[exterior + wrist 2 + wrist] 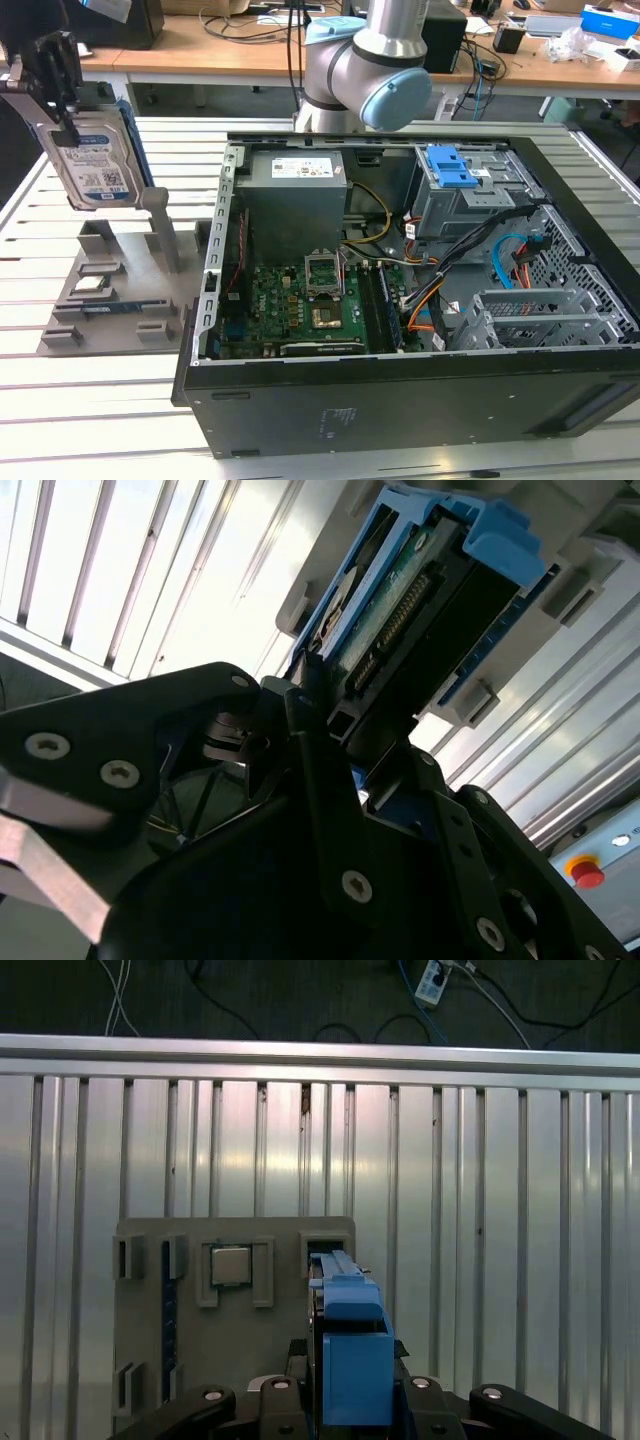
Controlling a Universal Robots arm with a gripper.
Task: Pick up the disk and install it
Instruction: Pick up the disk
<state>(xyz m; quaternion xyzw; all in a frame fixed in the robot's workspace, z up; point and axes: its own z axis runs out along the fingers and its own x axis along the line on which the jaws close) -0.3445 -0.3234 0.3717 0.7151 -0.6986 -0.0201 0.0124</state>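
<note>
Exterior view's well back from the gripper (pixel 64 100), looking down on the table (pixel 100 420). Both wrist views ride right behind it, up close, sharing the disk (pixel 350 1352) it grips.

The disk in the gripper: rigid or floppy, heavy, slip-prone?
Probably rigid: the disk shows no sag. Its metal body suggests weight for its size. The gripper clamps one end, so it might pivot; the blue plastic frame may be slick.

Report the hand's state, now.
Hand: closed, holding the disk.
</note>
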